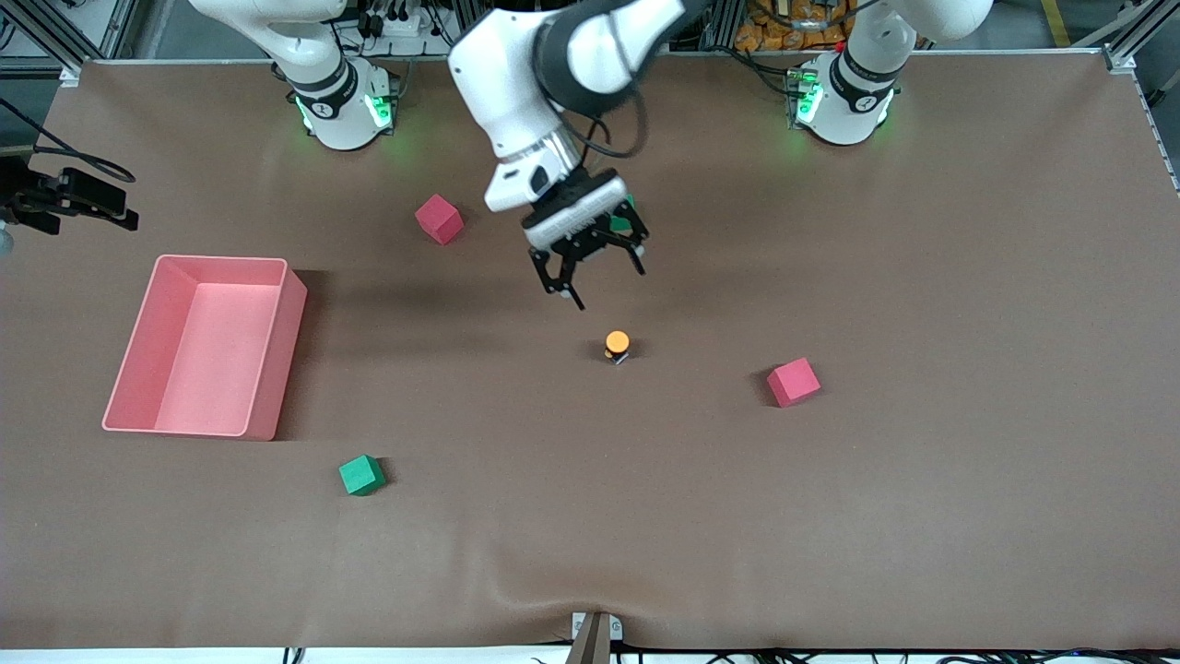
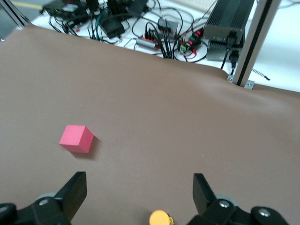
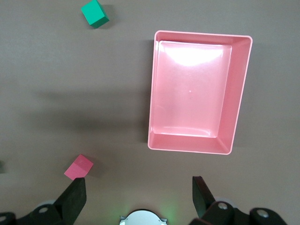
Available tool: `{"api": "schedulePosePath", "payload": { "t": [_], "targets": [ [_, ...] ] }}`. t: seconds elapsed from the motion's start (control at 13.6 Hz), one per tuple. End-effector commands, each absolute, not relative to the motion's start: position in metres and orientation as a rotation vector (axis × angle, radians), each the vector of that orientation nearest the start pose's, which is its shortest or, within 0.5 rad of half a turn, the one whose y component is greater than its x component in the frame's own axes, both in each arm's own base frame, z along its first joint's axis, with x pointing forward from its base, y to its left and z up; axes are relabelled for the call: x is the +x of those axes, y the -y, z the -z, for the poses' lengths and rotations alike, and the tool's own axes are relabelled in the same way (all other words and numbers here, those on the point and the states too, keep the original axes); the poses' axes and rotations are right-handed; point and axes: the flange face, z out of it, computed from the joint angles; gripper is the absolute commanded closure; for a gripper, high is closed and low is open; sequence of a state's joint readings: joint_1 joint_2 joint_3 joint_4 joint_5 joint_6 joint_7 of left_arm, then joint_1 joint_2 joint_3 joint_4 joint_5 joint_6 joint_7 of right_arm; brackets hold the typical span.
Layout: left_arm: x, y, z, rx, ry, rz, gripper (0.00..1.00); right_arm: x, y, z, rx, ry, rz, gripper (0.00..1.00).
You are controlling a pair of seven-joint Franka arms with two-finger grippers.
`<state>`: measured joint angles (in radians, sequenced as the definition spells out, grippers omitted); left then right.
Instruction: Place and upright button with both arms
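The brown surface (image 1: 922, 516) is carrying everything. The left arm (image 1: 516, 83) is reaching out from its base toward the middle of the surface. The right arm (image 1: 313, 55) is waiting, rising up out of the front view.

A pink bin (image 1: 277, 360) is sitting toward the right arm's end of the surface.

The left gripper (image 1: 599, 272) is hanging over the middle of the surface, just on the robots' side of the button, its 2 fingers spread wide and holding nothing. The right gripper (image 3: 139, 187) is showing at the left edge of the front view, hanging high over the surface by its green-lit base, with its fingers released too and nothing between them.

4 foam cubes are lying well apart:
- 1 red cube (image 1: 439, 219) between the bin and the left gripper, farther from the front camera than the bin.
- 1 red cube (image 1: 793, 381) toward the left arm's end, slightly nearer the camera than the button.
- 1 green cube (image 1: 360, 475) nearer the camera than the bin.
- 1 green cube (image 1: 622, 221) peeking out, mostly hidden, beside the left gripper's body.

The button (image 1: 617, 345) is resting alone near the middle of the surface, apparently standing with its orange cap upward, touched by neither gripper.
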<state>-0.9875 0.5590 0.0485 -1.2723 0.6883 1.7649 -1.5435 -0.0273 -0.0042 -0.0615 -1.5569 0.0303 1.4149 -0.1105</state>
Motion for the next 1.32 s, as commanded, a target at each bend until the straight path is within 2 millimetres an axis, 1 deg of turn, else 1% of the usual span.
{"api": "schedulePosePath", "payload": {
  "t": [0.0,0.07,0.15,0.22,0.29,0.37,0.44,0.51,0.59,0.73,0.81,0.88,1.03,1.1,1.17,1.25],
  "targets": [
    [0.488,0.509,-0.485,-2.727,0.539,0.807,0.0,0.534,0.044,-0.622,-3.101,0.048,-0.203,0.0],
    [0.504,0.489,-0.496,-2.758,0.549,0.741,0.0,0.534,0.045,-0.623,-3.102,0.046,-0.198,0.0],
    [0.513,0.472,-0.513,-2.812,0.546,0.678,0.0,0.534,0.045,-0.623,-3.102,0.046,-0.198,0.0],
    [0.527,0.449,-0.531,-2.855,0.541,0.645,0.0,0.533,0.046,-0.623,-3.101,0.043,-0.203,0.0],
    [0.533,0.434,-0.548,-2.9,0.512,0.617,0.0,0.533,0.048,-0.624,-3.103,0.048,-0.203,0.0],
    [0.546,0.41,-0.562,-2.929,0.519,0.596,0.0,0.532,0.05,-0.624,-3.106,0.043,-0.204,0.0],
    [0.55,0.394,-0.579,-2.974,0.508,0.581,0.0,0.531,0.051,-0.624,-3.105,0.04,-0.211,0.0],
    [0.557,0.376,-0.589,-3.005,0.502,0.555,0.0,0.531,0.052,-0.623,-3.104,0.038,-0.213,0.0],
    [0.562,0.356,-0.603,-3.03,0.495,0.544,0.0,0.531,0.054,-0.623,-3.104,0.031,-0.213,0.0],
    [0.567,0.319,-0.621,-3.085,0.512,0.447,0.0,0.531,0.055,-0.623,-3.104,0.028,-0.213,0.0],
    [0.564,0.308,-0.633,-3.118,0.517,0.412,0.0,0.531,0.056,-0.623,-3.104,0.028,-0.213,0.0],
    [0.561,0.299,-0.638,-3.123,0.501,0.366,0.0,0.531,0.056,-0.623,-3.104,0.026,-0.213,0.0],
    [0.559,0.268,-0.651,-3.128,0.532,0.286,0.0,0.532,0.055,-0.623,-3.104,0.028,-0.213,0.0],
    [0.555,0.253,-0.661,-3.142,0.527,0.253,0.0,0.532,0.055,-0.623,-3.104,0.028,-0.213,0.0],
    [0.552,0.23,-0.671,-3.153,0.543,0.21,0.0,0.532,0.054,-0.623,-3.104,0.031,-0.213,0.0],
    [0.545,0.212,-0.682,-3.172,0.545,0.161,0.0,0.532,0.055,-0.623,-3.104,0.028,-0.213,0.0]
  ]
}}
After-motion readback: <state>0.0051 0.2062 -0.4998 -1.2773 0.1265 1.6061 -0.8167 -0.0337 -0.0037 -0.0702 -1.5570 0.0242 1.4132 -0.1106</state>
